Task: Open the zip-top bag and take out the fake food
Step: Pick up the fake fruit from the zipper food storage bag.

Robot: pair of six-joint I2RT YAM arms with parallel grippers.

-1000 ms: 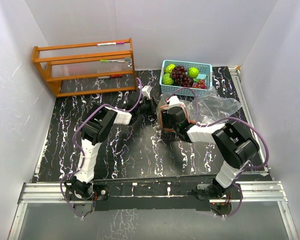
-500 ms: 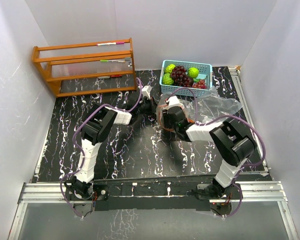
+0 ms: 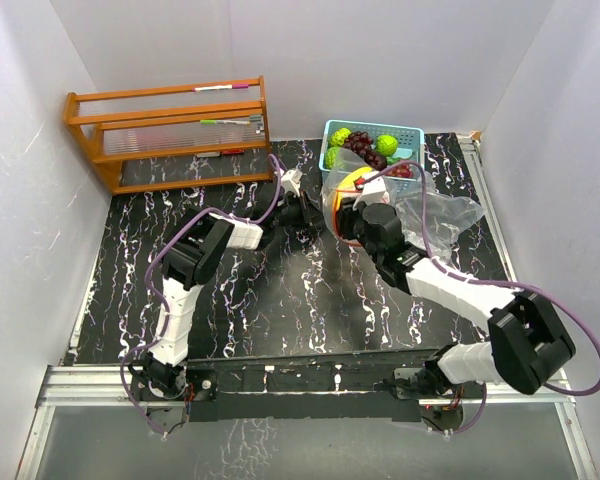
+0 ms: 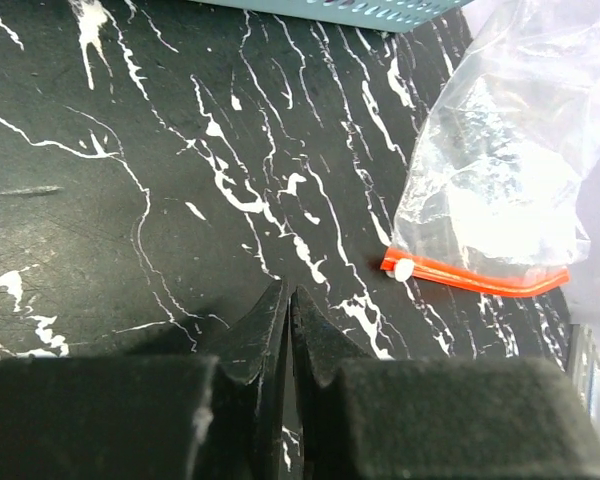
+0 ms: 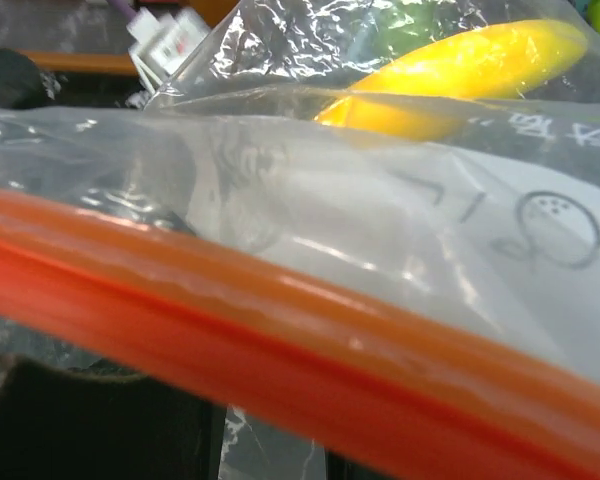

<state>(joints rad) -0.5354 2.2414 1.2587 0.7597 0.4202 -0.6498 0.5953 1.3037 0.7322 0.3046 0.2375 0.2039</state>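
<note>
Bag: banana inside | basket: grapes, green balls

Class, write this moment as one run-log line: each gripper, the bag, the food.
left gripper: shut, empty | right gripper: holds zip-top bag | banana: inside bag | grapes: in basket

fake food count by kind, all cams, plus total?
lime-green balls: 3
grape bunches: 2
banana, inside the zip-top bag: 1
Total: 6
</note>
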